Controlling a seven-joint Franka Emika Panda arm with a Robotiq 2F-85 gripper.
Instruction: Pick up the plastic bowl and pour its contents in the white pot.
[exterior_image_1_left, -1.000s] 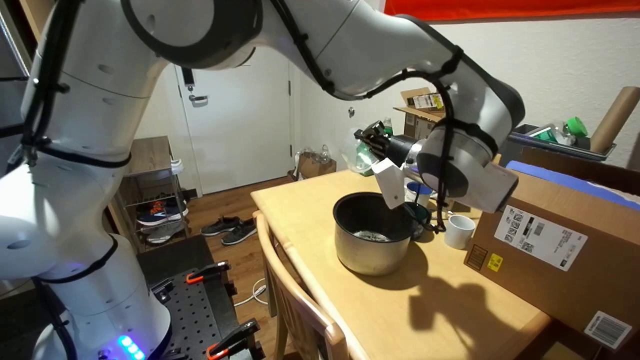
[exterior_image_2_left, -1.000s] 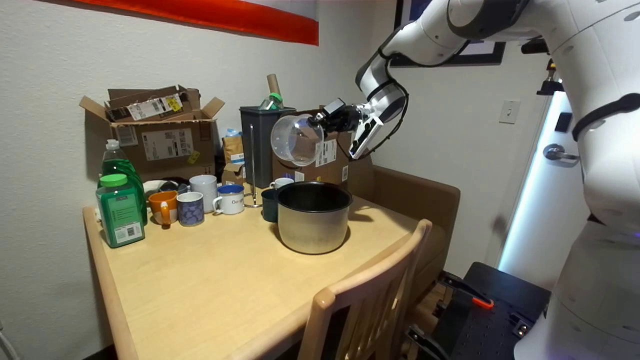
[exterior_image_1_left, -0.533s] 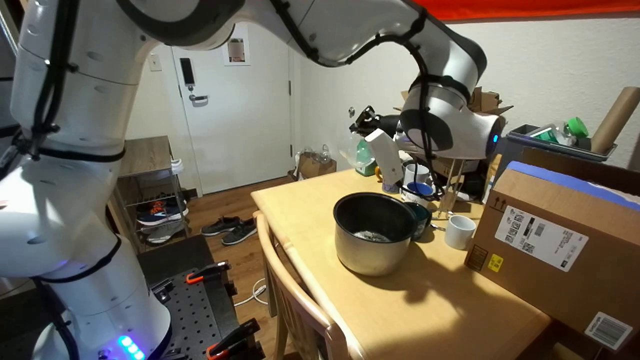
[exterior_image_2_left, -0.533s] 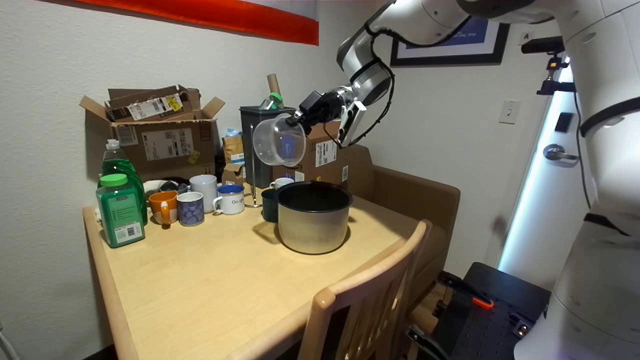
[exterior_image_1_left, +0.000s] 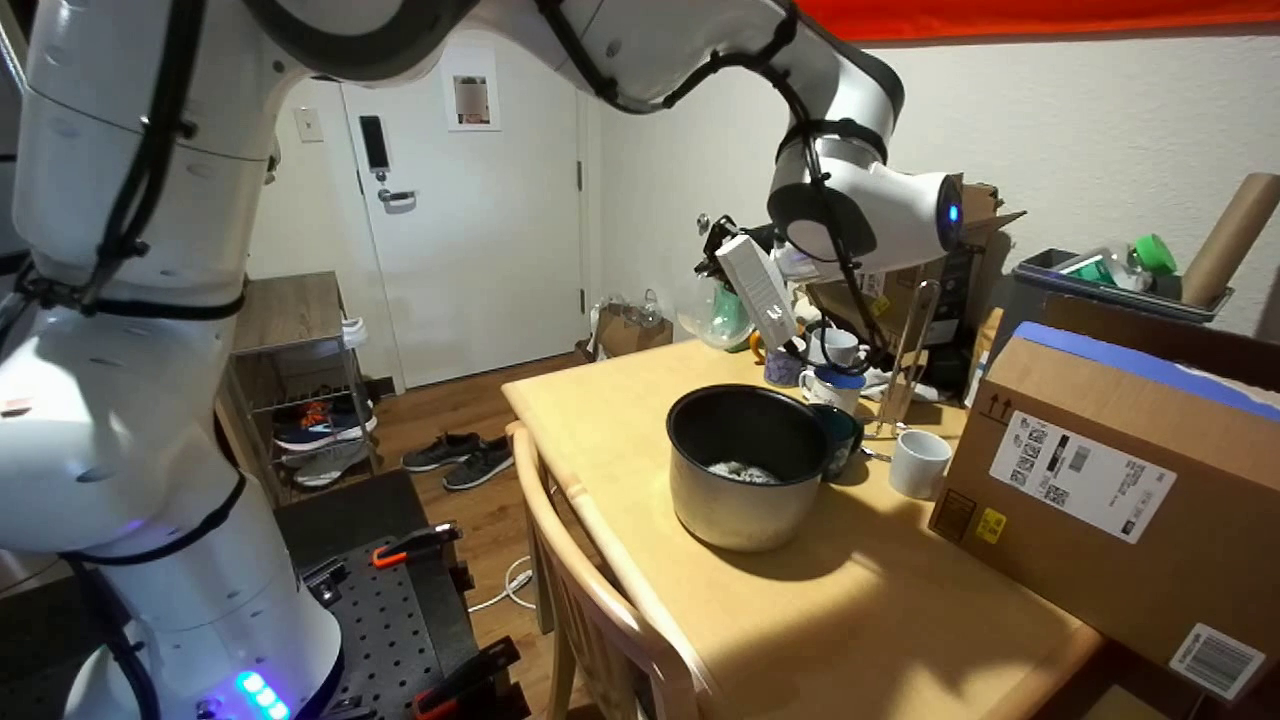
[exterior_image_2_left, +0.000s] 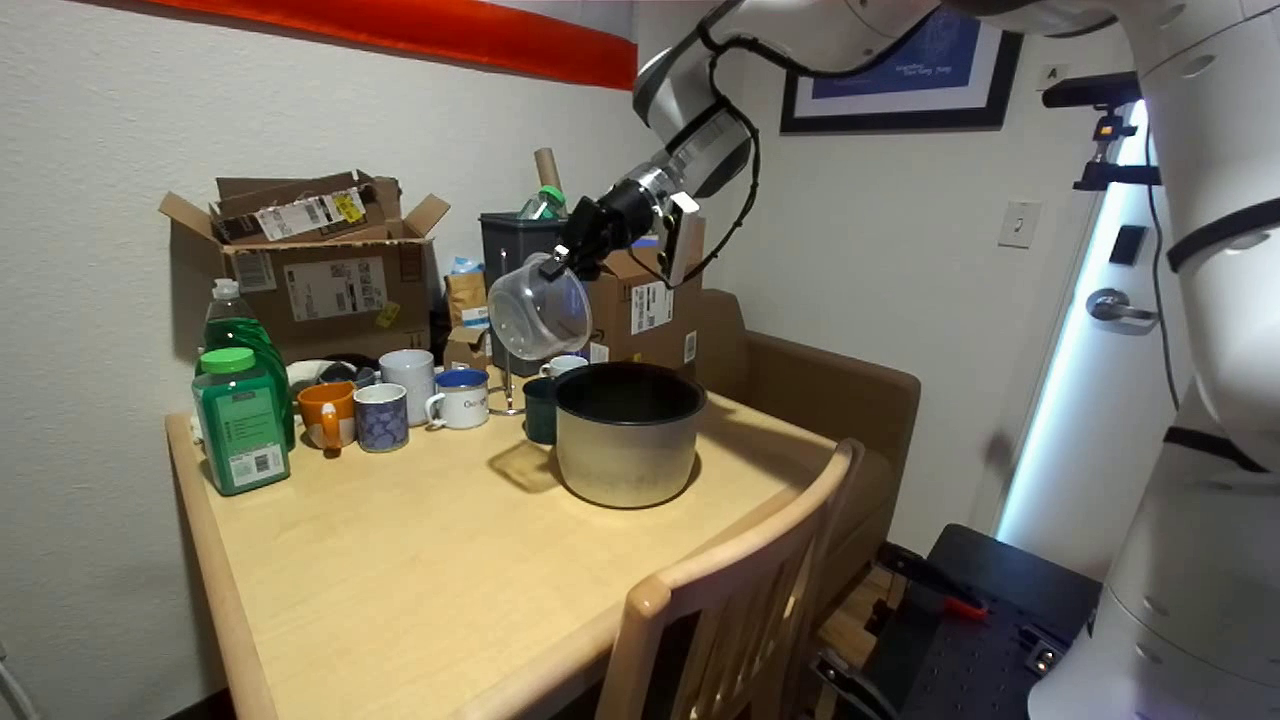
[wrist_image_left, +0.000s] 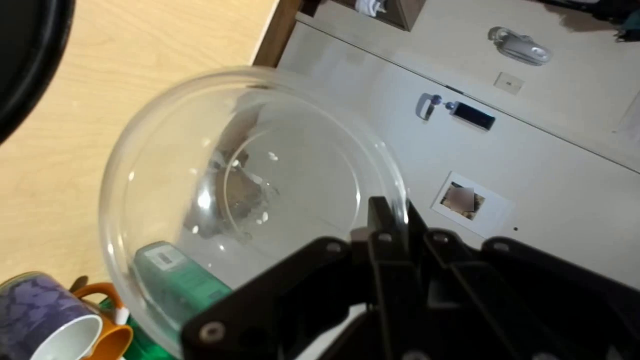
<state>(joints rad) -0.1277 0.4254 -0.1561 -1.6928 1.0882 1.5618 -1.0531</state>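
Monitor: State the condition of the gripper (wrist_image_left: 400, 212).
Operator: I have it clamped on the rim of the clear plastic bowl (exterior_image_2_left: 538, 310), jaws on either side of its wall.
Monitor: State the bowl's position.
Operator: I hold it tilted in the air above the table (exterior_image_2_left: 400, 570), to one side of the white pot (exterior_image_2_left: 628, 455) and apart from it. In the wrist view the bowl's mouth faces me; a few white grains (wrist_image_left: 272, 156) show on its inner surface.
Monitor: Describe the pot.
Operator: It stands upright on the table, silvery outside, dark inside. In an exterior view I read pale contents (exterior_image_1_left: 742, 472) at its bottom. A dark mug (exterior_image_2_left: 540, 411) stands just beside it; whether the two touch, I cannot tell.
Monitor: List further items.
Operator: Purple mug (exterior_image_2_left: 381, 420), orange mug (exterior_image_2_left: 322, 408) and green bottle (exterior_image_2_left: 238, 425), grouped together.
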